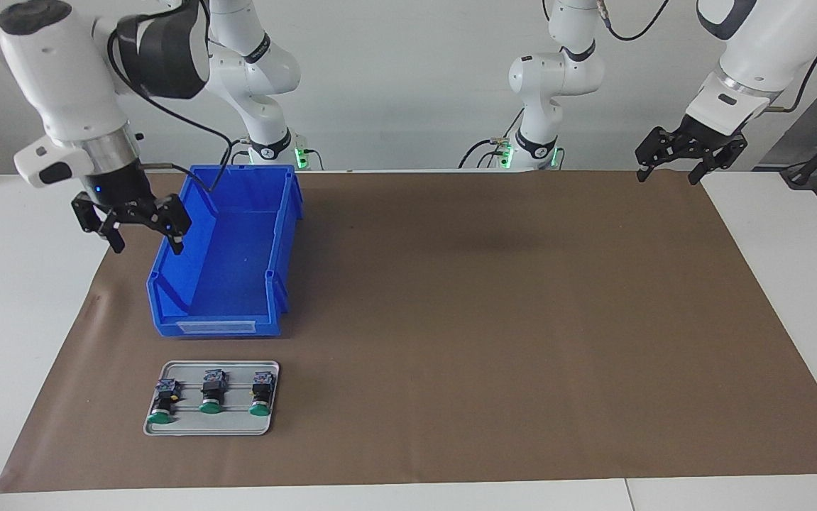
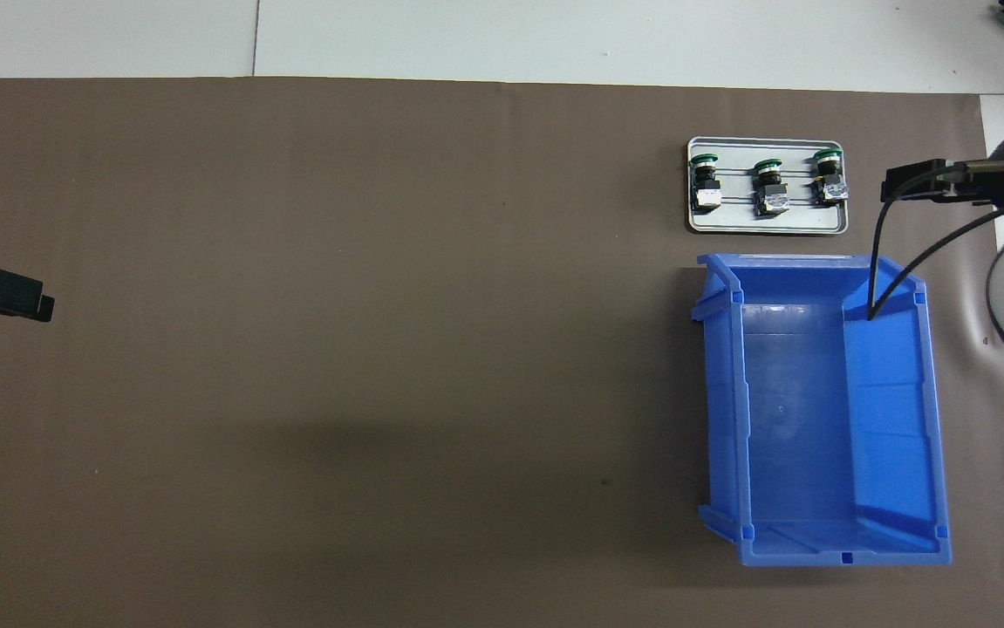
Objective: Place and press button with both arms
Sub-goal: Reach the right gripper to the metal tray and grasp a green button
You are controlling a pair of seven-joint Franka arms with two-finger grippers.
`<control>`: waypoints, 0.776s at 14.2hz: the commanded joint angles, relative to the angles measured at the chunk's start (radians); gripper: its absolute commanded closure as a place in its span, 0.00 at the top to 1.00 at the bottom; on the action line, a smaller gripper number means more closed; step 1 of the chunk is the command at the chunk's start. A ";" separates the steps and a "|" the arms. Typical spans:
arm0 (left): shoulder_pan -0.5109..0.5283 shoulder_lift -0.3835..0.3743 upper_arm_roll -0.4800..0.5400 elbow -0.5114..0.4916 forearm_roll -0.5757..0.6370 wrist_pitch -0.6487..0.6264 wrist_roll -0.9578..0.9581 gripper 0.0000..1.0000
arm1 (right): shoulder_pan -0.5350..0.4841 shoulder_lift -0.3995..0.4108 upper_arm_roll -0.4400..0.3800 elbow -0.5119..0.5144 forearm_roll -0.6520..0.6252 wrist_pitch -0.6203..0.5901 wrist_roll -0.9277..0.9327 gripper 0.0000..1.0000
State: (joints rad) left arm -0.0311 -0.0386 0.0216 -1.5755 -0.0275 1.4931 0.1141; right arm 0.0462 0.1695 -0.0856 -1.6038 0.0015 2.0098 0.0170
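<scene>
Three green-capped buttons (image 1: 211, 394) lie on their sides in a row on a small grey tray (image 1: 209, 427), farther from the robots than the blue bin; they also show in the overhead view (image 2: 768, 185). My right gripper (image 1: 147, 243) is open and empty, up in the air over the mat's edge beside the blue bin's outer wall, short of the tray. It also shows in the overhead view (image 2: 911, 185). My left gripper (image 1: 668, 176) is open and empty, and waits over the middle of the mat's edge at the left arm's end.
An empty blue bin (image 1: 167, 248) stands on the brown mat (image 1: 493, 319) toward the right arm's end, between the robots and the tray (image 2: 768, 227). A black cable hangs from the right wrist over the bin (image 2: 894, 410).
</scene>
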 commanded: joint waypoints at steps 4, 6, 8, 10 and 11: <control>0.011 -0.026 -0.006 -0.031 -0.009 0.013 0.004 1.00 | -0.009 0.327 0.047 0.076 0.048 0.335 -0.045 1.00; 0.011 -0.026 -0.005 -0.031 -0.009 0.012 0.004 1.00 | -0.022 0.418 0.061 0.090 0.054 0.410 -0.103 1.00; 0.011 -0.026 -0.006 -0.031 -0.009 0.012 0.004 1.00 | -0.023 0.446 0.064 0.070 0.072 0.451 -0.120 1.00; 0.011 -0.026 -0.006 -0.031 -0.009 0.012 0.004 1.00 | -0.038 0.461 0.064 0.067 0.072 0.454 -0.147 1.00; 0.011 -0.026 -0.005 -0.031 -0.009 0.012 0.004 1.00 | -0.039 0.467 0.064 0.065 0.074 0.461 -0.147 1.00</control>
State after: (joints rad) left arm -0.0311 -0.0386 0.0216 -1.5756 -0.0275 1.4931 0.1140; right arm 0.0318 0.6230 -0.0394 -1.5540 0.0541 2.4604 -0.0894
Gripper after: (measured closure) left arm 0.000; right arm 0.000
